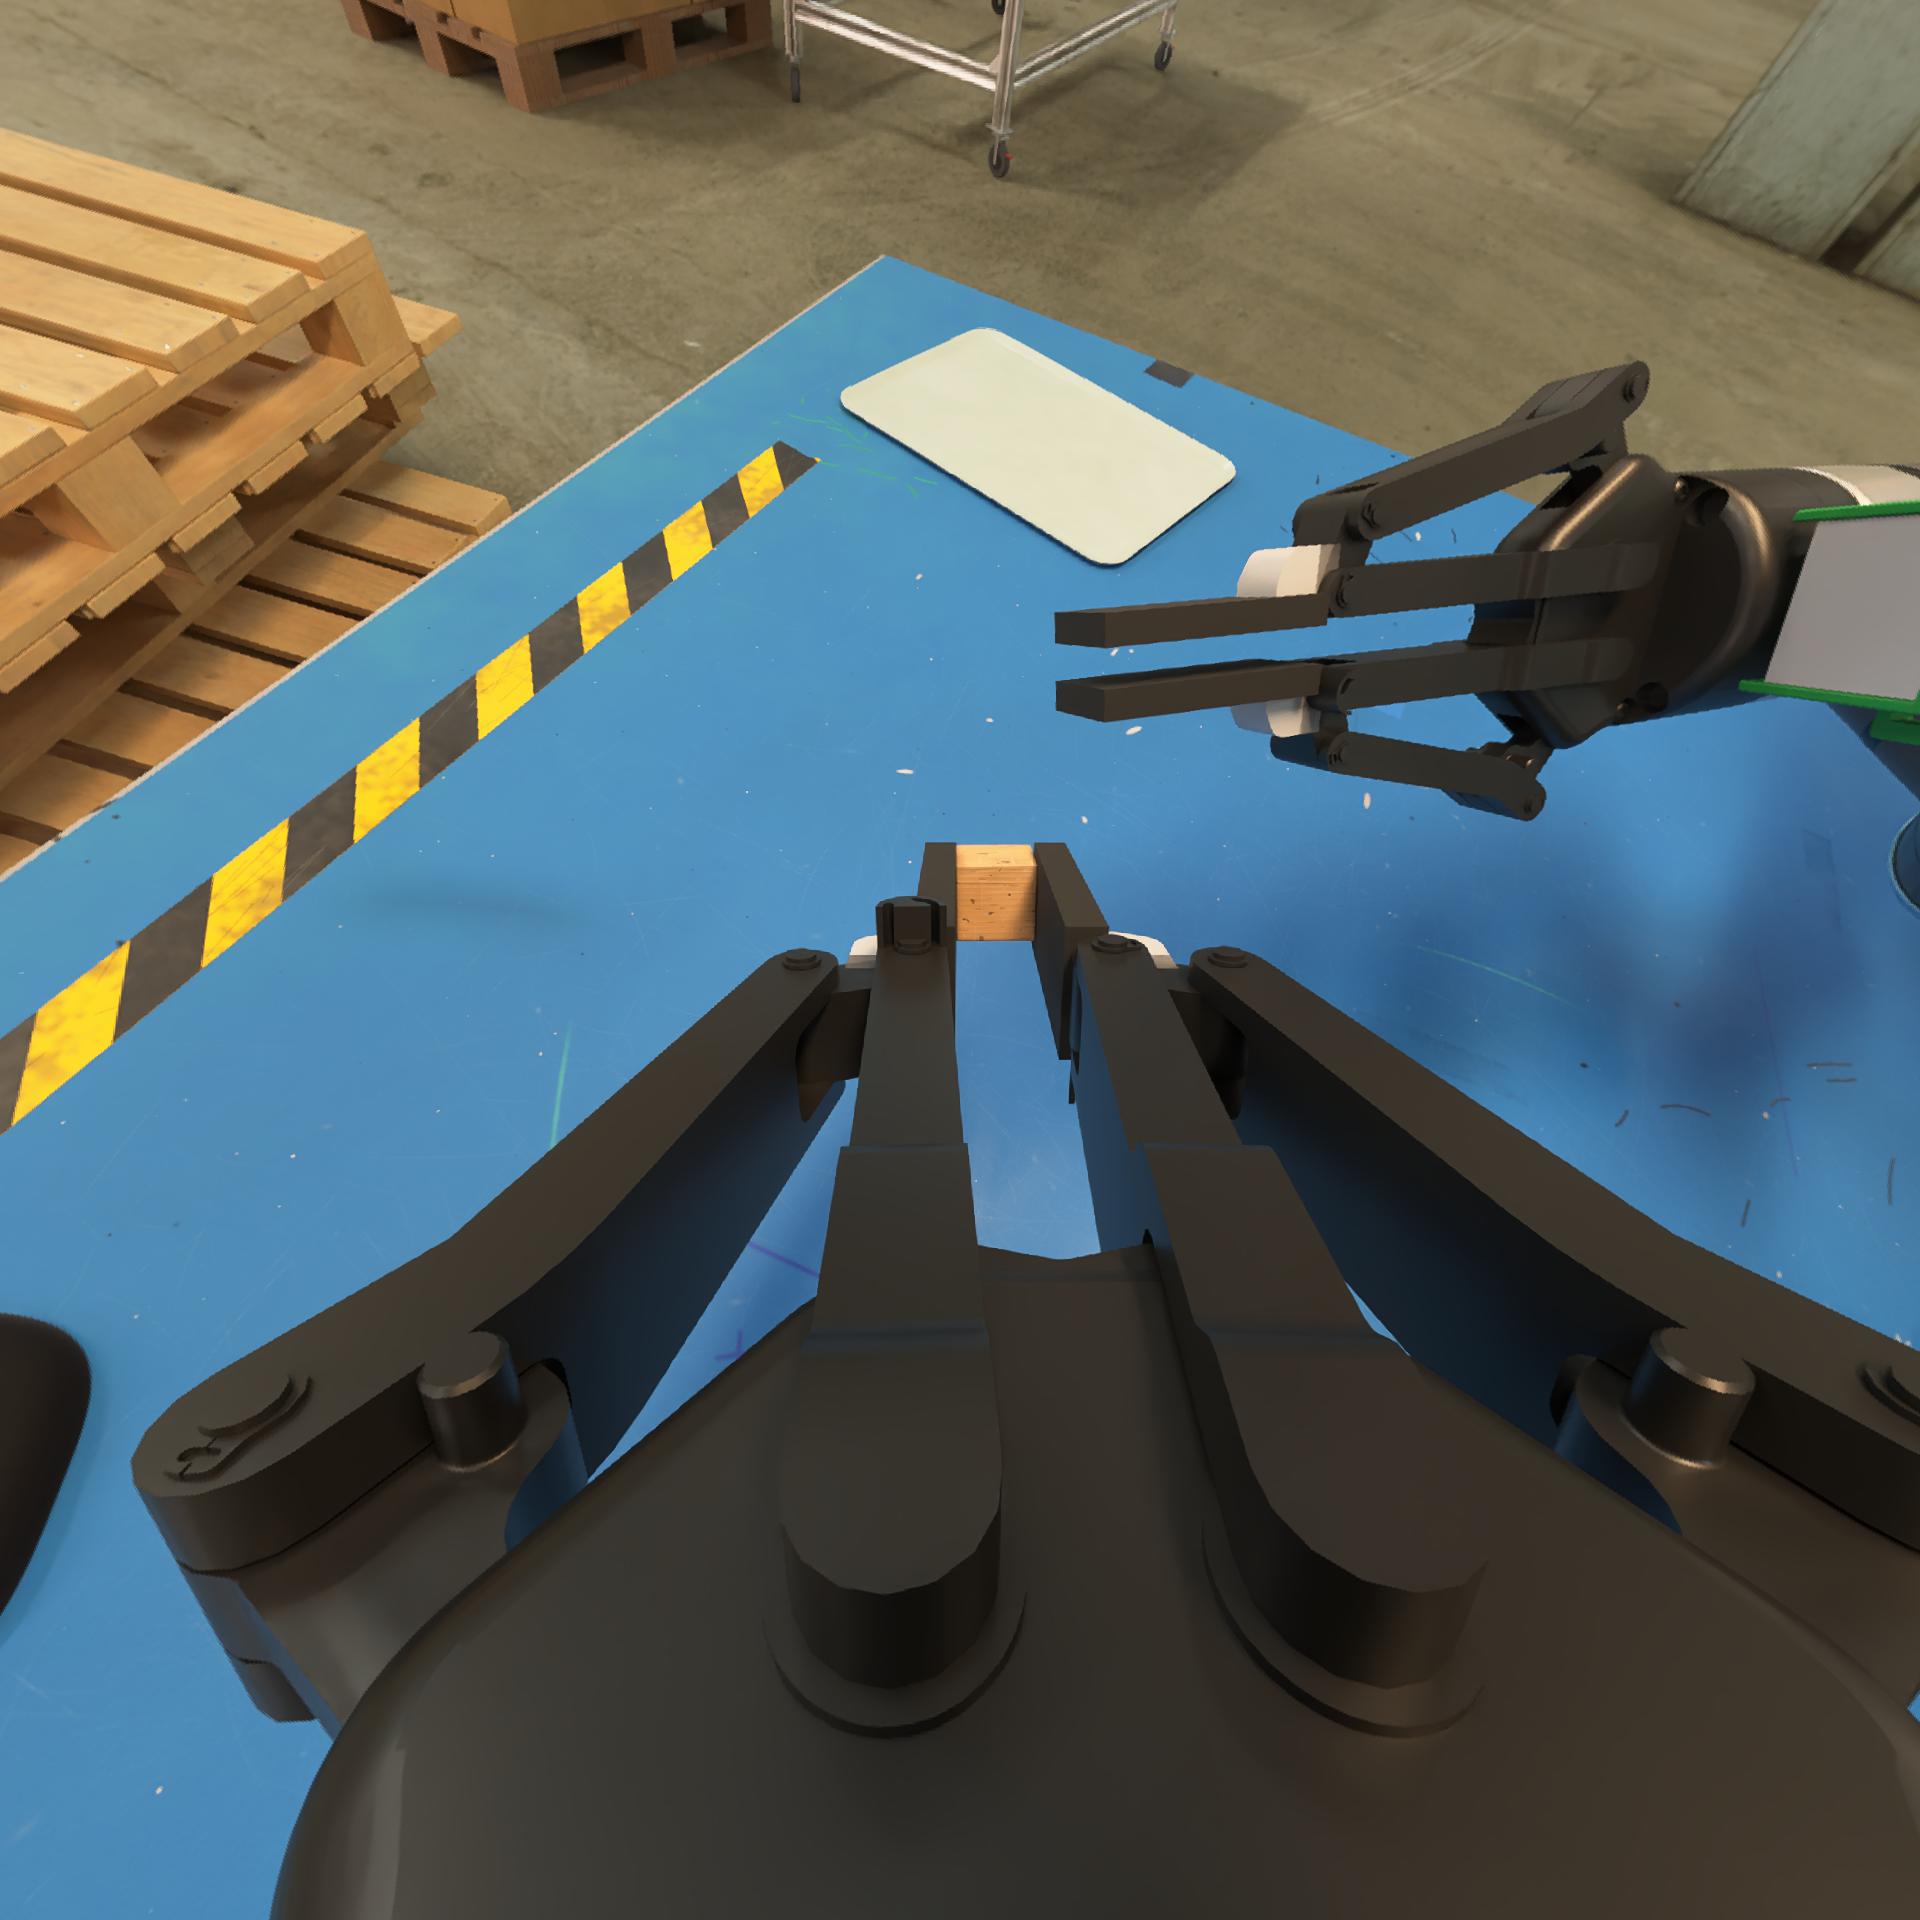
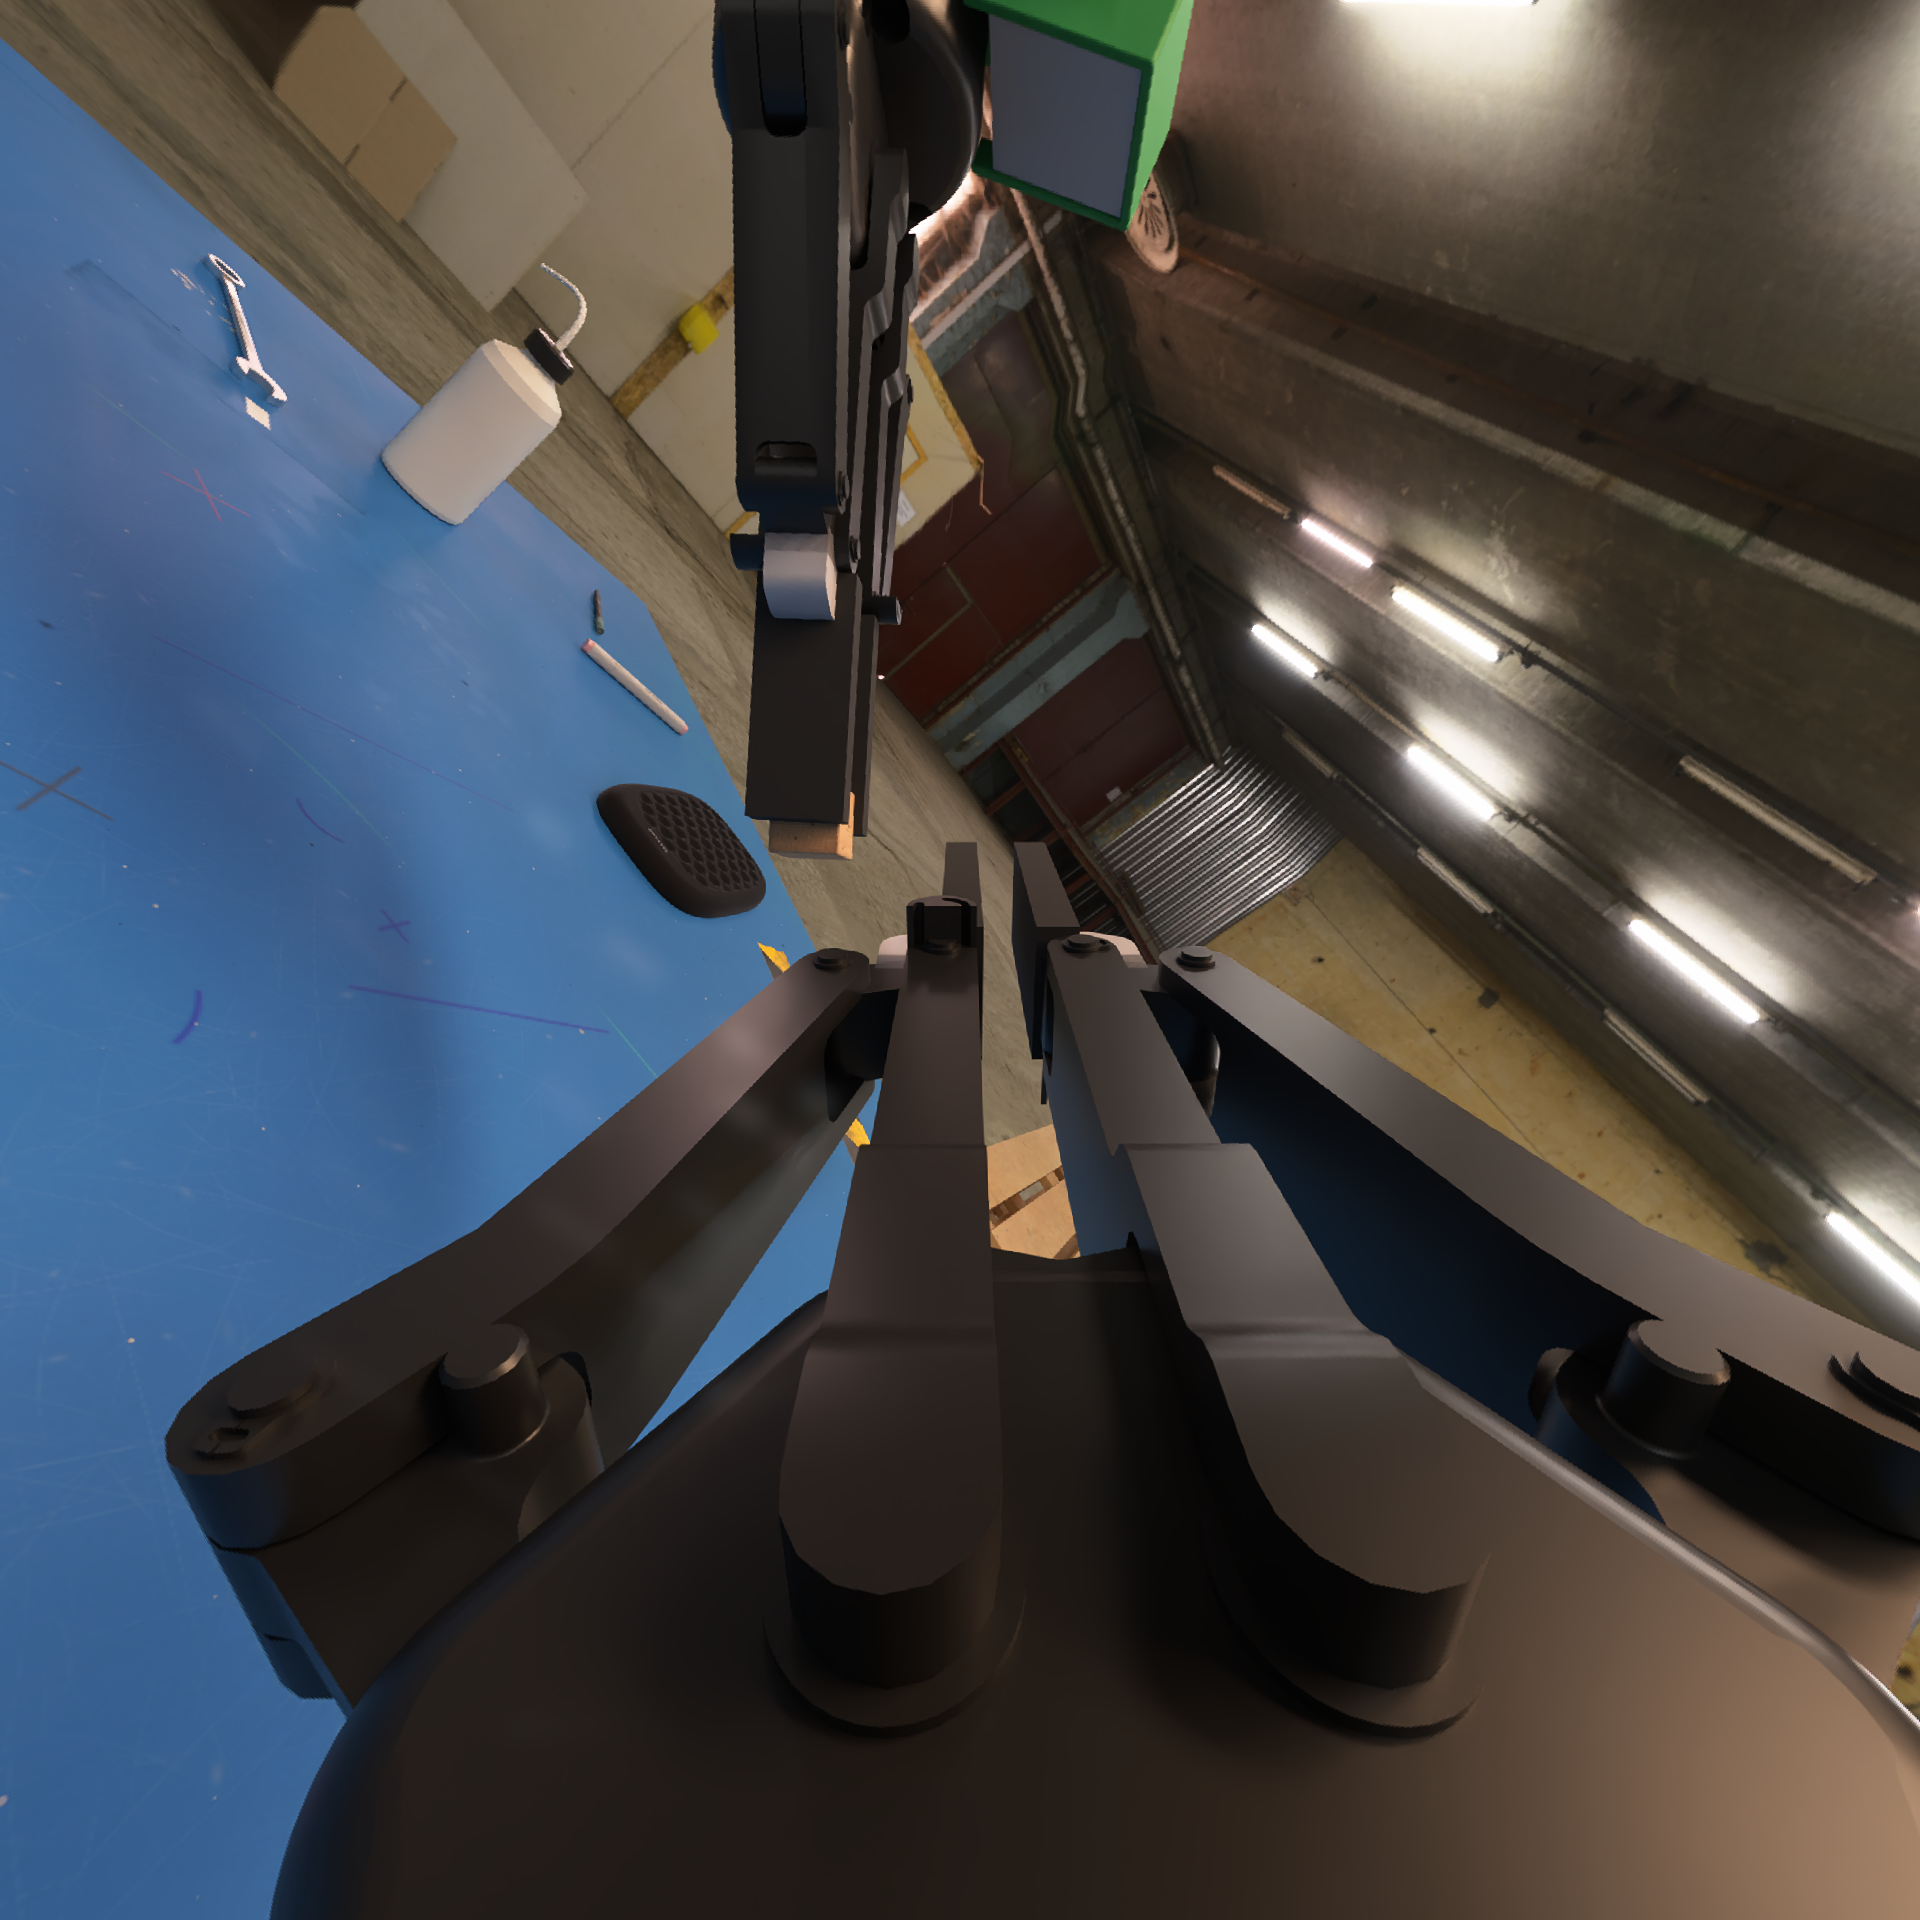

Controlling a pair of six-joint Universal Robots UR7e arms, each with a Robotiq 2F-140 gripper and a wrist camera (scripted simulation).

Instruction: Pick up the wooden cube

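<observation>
Two grippers: both show in each view.
Left gripper (image 1: 995, 883): fingers pressed on two opposite sides of the cube, holding it at their tips.
Cube (image 1: 995, 891): wooden, held between the left fingertips; in the right wrist view it (image 2: 814, 840) pokes out below the fingertips, clear of the desk. Faces look equal, so no long axis can be told; two faces sit flat against the pads.
Right gripper (image 1: 1081, 662): hangs over the desk to the right of the cube, well apart from it; fingers nearly together with a narrow gap, holding nothing.
Desk (image 1: 623, 852): blue, scuffed, with a yellow-black stripe (image 1: 416, 758) running toward its far corner.
Left wrist view only: pale tray (image 1: 1037, 445) near the far corner, wooden pallets (image 1: 177, 416) on the floor off the left edge, metal cart (image 1: 997, 62) beyond.
Right wrist view only, except the pad, which shows in part in the left one too: wrench (image 2: 244, 338), white bottle (image 2: 473, 431), white pen (image 2: 634, 686) and dark perforated pad (image 2: 681, 850), all along one desk edge; the left gripper (image 2: 805, 800) seen side-on; the right gripper (image 2: 995, 883) itself in the foreground.
</observation>
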